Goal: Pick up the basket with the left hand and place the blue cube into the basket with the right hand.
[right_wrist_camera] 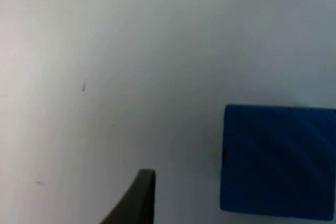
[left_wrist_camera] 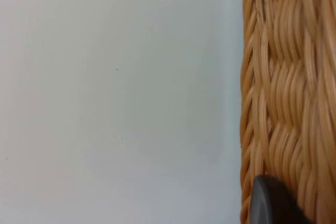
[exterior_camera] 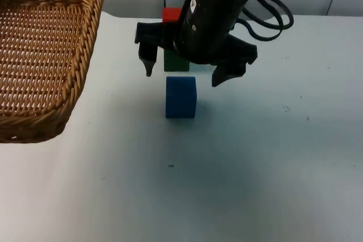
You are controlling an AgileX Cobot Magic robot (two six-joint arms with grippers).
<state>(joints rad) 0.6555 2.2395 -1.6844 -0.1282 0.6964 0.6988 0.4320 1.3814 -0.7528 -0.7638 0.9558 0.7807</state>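
**Op A:** My right claw (exterior_camera: 182, 71) hangs just behind the blue cube (exterior_camera: 181, 97), jaws spread wide, gripping nothing. The green block (exterior_camera: 176, 62) sits close behind the cube, so a slanted drop could clip it.

**Op B:** The basket (exterior_camera: 39, 55) is well off to the cube's left. My left claw's grip, I can't tell. The left wrist view gives me the weave and one fingertip (left_wrist_camera: 270, 203).

You have the basket (exterior_camera: 39, 55) at the table's (exterior_camera: 255, 168) left, one cube (exterior_camera: 181, 97) mid-table, and two more cubes (exterior_camera: 176, 60) behind it.
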